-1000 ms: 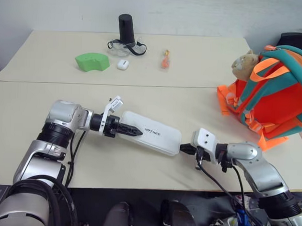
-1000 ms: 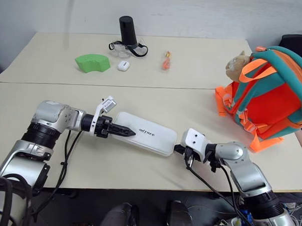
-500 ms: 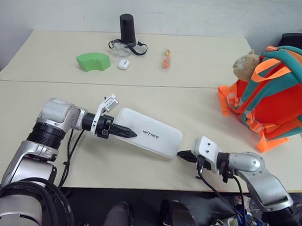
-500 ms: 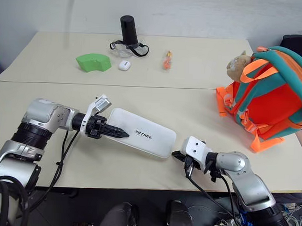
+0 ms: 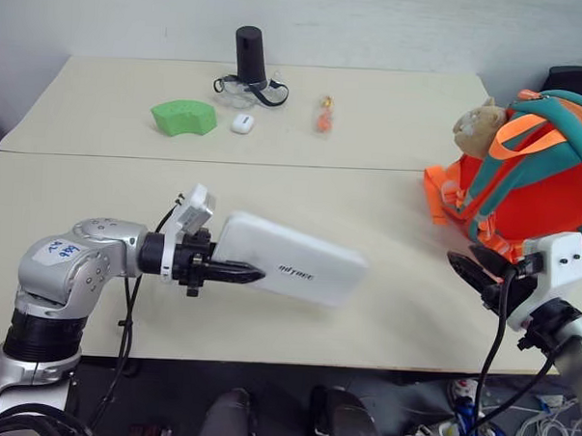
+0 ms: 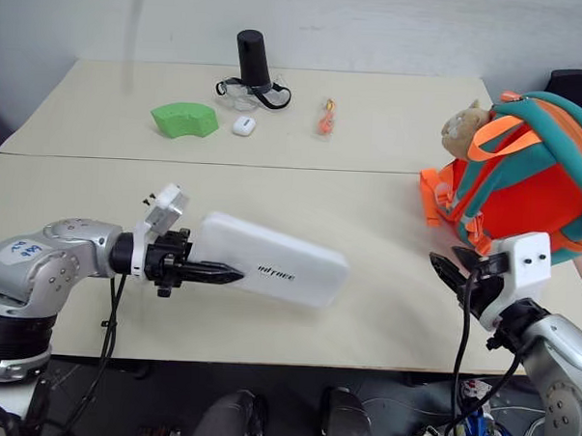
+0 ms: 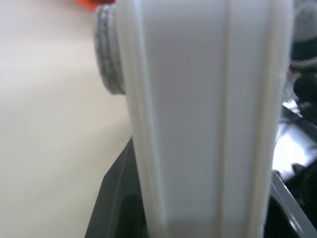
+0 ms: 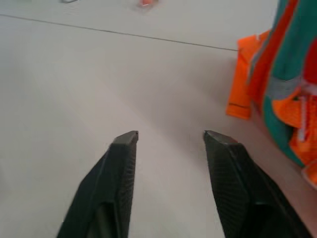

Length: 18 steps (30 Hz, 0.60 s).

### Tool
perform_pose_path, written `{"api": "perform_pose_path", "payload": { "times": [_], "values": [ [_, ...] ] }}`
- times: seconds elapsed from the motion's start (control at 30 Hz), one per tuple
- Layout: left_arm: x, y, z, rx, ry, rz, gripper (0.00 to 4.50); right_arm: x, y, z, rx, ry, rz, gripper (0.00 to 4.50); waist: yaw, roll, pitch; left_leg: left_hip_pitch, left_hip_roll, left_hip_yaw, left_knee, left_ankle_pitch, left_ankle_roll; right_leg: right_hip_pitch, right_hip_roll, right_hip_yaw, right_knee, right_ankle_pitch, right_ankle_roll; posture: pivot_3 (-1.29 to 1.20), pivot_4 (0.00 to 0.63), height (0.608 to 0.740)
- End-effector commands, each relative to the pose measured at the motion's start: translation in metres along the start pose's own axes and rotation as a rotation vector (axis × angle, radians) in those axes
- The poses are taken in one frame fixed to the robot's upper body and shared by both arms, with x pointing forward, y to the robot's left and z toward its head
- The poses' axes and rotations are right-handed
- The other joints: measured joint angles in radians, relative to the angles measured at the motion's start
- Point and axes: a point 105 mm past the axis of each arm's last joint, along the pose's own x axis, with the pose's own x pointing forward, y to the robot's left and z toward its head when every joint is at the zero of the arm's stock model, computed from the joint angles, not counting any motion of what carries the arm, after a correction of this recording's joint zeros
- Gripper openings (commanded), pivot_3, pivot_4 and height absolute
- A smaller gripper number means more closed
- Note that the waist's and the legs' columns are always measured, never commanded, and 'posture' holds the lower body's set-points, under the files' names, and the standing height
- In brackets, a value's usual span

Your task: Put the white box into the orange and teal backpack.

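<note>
- Since a second ago, the left gripper has lifted the box off the table; the right gripper has moved away from the box's right end, swung out to the right and opened.
- The backpack, orange with teal straps, stands at the table's right edge, well apart from the box, with a tan plush toy at its far-left top. No open mouth can be seen from here.
- The box, long and white, hangs tilted above the table's near half, held by its left end alone, its free end pointing right toward the backpack.
- The left gripper pinches that left end edge-on.
- The right gripper hovers spread and empty just in front of the backpack.
- Judgement: the step in hand is carrying the box across. With one end gripped, the long box could sag or twist, so a slow, level carry seems wise, while the free right gripper finds and holds open the bag's mouth.
</note>
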Motion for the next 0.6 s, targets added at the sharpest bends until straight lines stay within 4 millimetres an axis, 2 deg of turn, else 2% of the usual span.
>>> {"api": "perform_pose_path", "payload": {
  "times": [0.03, 0.13, 0.17, 0.27, 0.37, 0.47, 0.57, 0.6],
  "values": [
    [-0.006, -0.017, 0.037, 0.091, -0.161, 0.023, 1.41, 0.006, -0.017, 0.024, -0.002, -0.098, -0.108, 3.37, -0.001, 0.0, 0.0, 0.0, 0.0, 0.0, 0.0, 0.0, 0.0, 0.0, 0.0, 0.0, 0.0, 0.0, 0.0, 0.0, 0.15, 0.74],
    [-0.011, -0.023, 0.05, 0.096, -0.235, 0.032, 1.41, 0.022, -0.032, 0.039, 0.022, -0.157, -0.171, 4.43, -0.007, 0.0, 0.0, 0.0, 0.0, 0.001, 0.0, 0.0, 0.0, 0.0, 0.001, 0.0, 0.0, 0.0, 0.0, 0.0, 0.15, 0.74],
    [-0.013, -0.023, 0.053, 0.089, -0.251, 0.034, 1.41, 0.029, -0.034, 0.041, 0.051, -0.166, -0.162, 4.48, -0.008, 0.0, 0.0, 0.001, 0.0, 0.002, 0.0, 0.001, -0.001, 0.0, 0.002, 0.001, 0.0, 0.0, 0.0, 0.0, 0.15, 0.74],
    [-0.016, -0.024, 0.056, 0.072, -0.273, 0.039, 1.41, 0.047, -0.034, 0.043, 0.093, -0.166, -0.125, 4.48, -0.004, 0.0, 0.0, 0.001, 0.0, 0.002, -0.001, 0.002, -0.001, 0.0, 0.003, 0.0, 0.0, 0.0, 0.0, 0.0, 0.15, 0.74],
    [-0.017, -0.022, 0.058, 0.077, -0.273, 0.06, 1.41, 0.074, -0.038, 0.045, 0.12, -0.184, -0.122, 4.48, -0.004, 0.0, 0.0, 0.001, 0.0, 0.002, 0.0, 0.002, -0.001, 0.0, 0.003, 0.0, 0.0, 0.0, 0.0, 0.0, 0.15, 0.74],
    [-0.019, -0.021, 0.065, 0.081, -0.289, 0.066, 1.41, 0.095, -0.04, 0.055, 0.166, -0.239, -0.104, 4.48, -0.005, 0.0, 0.0, 0.0, -0.002, 0.003, 0.0, 0.003, 0.0, 0.0, 0.005, 0.001, 0.0, 0.001, 0.001, 0.0, 0.15, 0.74],
    [-0.022, -0.018, 0.069, 0.082, -0.3, 0.085, 1.41, 0.107, -0.036, 0.068, 0.115, -0.292, -0.066, 3.87, -0.005, 0.0, 0.0, 0.0, -0.002, 0.003, 0.0, 0.003, 0.001, -0.001, 0.005, 0.001, 0.0, 0.001, 0.001, 0.0, 0.15, 0.74],
    [-0.023, -0.016, 0.069, 0.082, -0.296, 0.093, 1.41, 0.107, -0.032, 0.071, 0.091, -0.307, -0.044, 3.51, -0.005, 0.0, 0.0, 0.0, -0.002, 0.003, 0.0, 0.004, 0.0, -0.001, 0.005, 0.001, 0.0, 0.001, 0.001, 0.0, 0.15, 0.74]
  ]
}}
